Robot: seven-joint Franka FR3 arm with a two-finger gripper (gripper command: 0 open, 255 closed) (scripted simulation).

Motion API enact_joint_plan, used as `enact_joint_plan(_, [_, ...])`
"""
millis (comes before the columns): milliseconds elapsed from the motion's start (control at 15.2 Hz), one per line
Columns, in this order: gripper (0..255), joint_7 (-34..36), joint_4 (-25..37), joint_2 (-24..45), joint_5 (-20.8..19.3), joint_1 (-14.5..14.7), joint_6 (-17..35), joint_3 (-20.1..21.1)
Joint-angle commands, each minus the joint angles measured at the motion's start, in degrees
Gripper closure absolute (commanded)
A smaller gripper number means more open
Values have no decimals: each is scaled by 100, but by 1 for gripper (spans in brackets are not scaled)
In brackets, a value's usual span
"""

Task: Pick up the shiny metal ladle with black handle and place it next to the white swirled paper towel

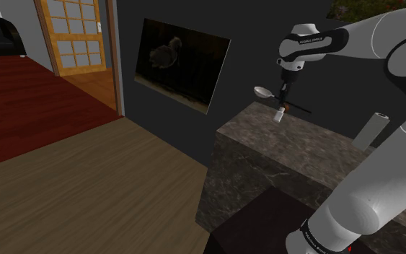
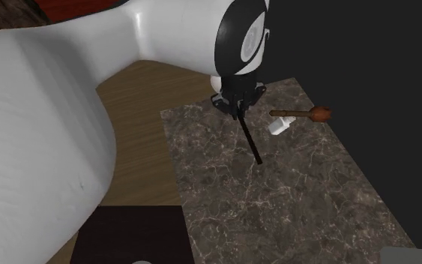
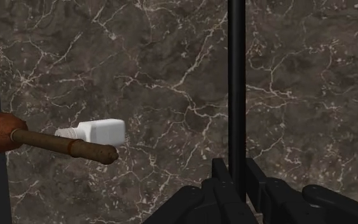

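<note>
Inventory, largest first.

1. Dark grey-brown stone counter (image 3: 171, 63): a polished slab with white veins like marble. It bears items 2, 4 and 5.
2. Pale grey-white paper towel (image 1: 373, 130): an upright matte cylinder. In the shoulder view it stands at 4 o'clock from me, well apart.
3. Shiny metal ladle with a thin, straight black handle (image 3: 236, 76): its round bowl (image 1: 262, 92) lies at 9 o'clock of my grip in the shoulder view. I judge the ladle to be clear of the stone.
4. Brown wooden stick (image 3: 56, 143) with a rounded reddish head, lying flat.
5. Small white bottle (image 3: 101, 132), on its side just in front of the stick.
6. My black gripper (image 3: 236, 175): clamped on the ladle's handle.

Step in hand: the pick is done and the carry is pending. The next move calls for level travel toward 4 o'clock, then a set-down beside the roll without toppling it.
</note>
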Motion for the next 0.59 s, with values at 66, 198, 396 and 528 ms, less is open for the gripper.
enact_joint_plan(66, [255, -22, 219, -26, 1, 9, -244, 13])
enact_joint_plan(198, [255, -41, 368, -31, 5, 13, -396, 18])
enact_joint_plan(396, [255, -73, 601, -28, 16, 18, -624, 25])
enact_joint_plan(528, [255, -97, 764, -18, 25, 21, -777, 28])
